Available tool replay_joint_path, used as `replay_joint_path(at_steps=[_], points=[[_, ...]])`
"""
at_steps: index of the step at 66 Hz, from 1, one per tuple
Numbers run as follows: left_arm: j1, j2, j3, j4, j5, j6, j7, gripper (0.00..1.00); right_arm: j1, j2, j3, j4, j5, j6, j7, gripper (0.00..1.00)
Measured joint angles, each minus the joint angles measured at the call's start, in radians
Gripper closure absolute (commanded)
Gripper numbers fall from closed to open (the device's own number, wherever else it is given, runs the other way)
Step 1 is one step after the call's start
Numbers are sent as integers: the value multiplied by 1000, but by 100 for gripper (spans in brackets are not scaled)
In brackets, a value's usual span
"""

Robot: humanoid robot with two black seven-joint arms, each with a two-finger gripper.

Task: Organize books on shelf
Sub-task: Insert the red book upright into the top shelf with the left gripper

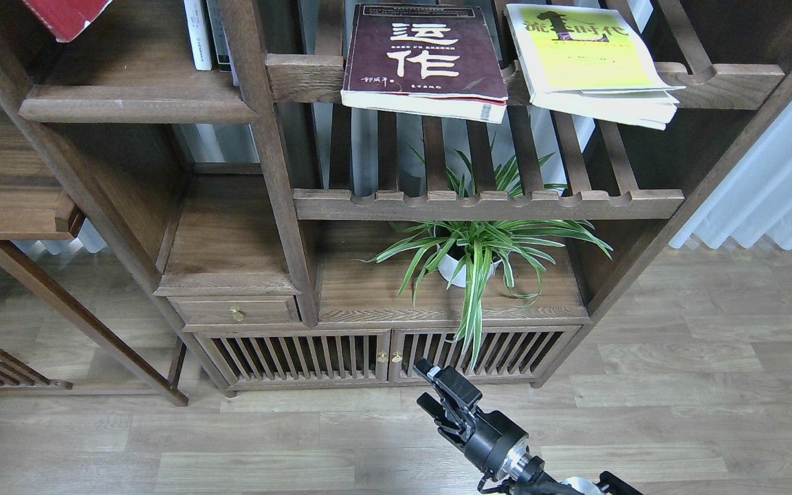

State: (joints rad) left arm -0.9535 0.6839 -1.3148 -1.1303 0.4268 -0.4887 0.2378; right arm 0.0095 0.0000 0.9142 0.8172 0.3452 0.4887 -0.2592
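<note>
Only a corner of the bright red paperback point(66, 15) shows above the solid dark-brown wooden shelf point(138, 103), whatever carries it unseen. Judged best: stand it beside the thin spines point(198, 34). The right claw point(437, 395) hangs low, spread open. The thick matte maroon paperback point(427, 55) and glossy yellow-and-white paperback point(588, 62) overhang the slatted shelf point(712, 75).

One head view only, set high before the bookcase point(279, 206), facing forward and down. Near enough to crop the upper shelves at the top edge; floor point(678, 385) in front of the bookcase fills the lower part.
</note>
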Motion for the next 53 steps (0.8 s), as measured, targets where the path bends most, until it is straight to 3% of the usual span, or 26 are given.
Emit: replay_joint_path(at_steps=[23, 53], points=[[-83, -12, 34, 61, 102, 0, 40, 94, -12, 0, 1, 8, 0, 0, -1, 0], [-260, -137, 113, 247, 170, 0, 30, 94, -10, 0, -2, 11, -1, 0, -4, 0]])
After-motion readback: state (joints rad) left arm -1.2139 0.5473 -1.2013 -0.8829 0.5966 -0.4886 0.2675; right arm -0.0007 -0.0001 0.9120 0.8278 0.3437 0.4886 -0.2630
